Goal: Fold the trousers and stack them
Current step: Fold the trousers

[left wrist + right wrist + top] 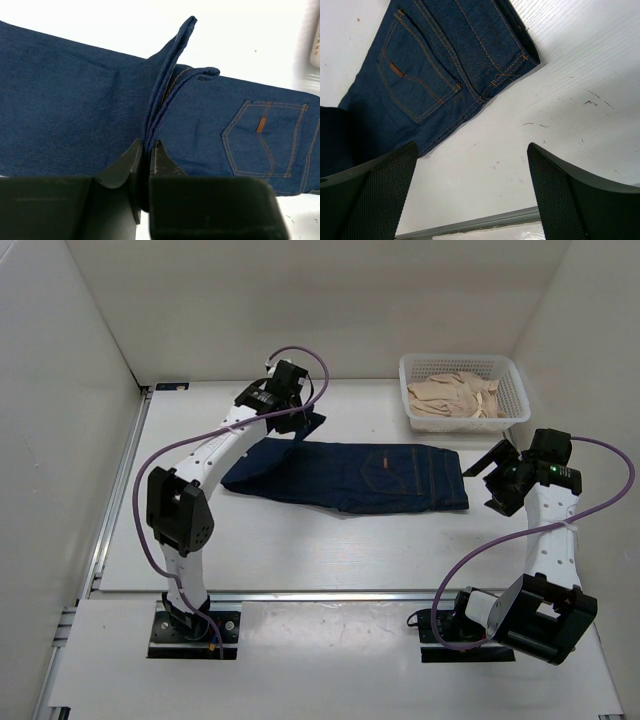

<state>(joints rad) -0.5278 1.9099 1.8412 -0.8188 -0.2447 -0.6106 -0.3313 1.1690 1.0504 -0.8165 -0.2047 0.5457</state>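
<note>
The trousers (pixel 370 477) are dark navy jeans with tan stitching, lying folded lengthwise across the middle of the white table, waistband to the right. My left gripper (pixel 296 410) is shut on the back edge of the trousers (pixel 165 95) partway along the legs and holds that edge pinched up above the rest of the cloth. In the left wrist view my left gripper (pixel 146 145) has several denim layers between its fingers. My right gripper (pixel 497 472) is open and empty, just right of the waistband. The right wrist view shows the back pocket (pixel 417 80) and bare table between my right gripper's (pixel 472 150) fingers.
A white mesh basket (pixel 512 390) holding beige cloth (pixel 455 397) stands at the back right. White walls close in the table on the left, back and right. A metal rail (pixel 320 592) runs along the near edge.
</note>
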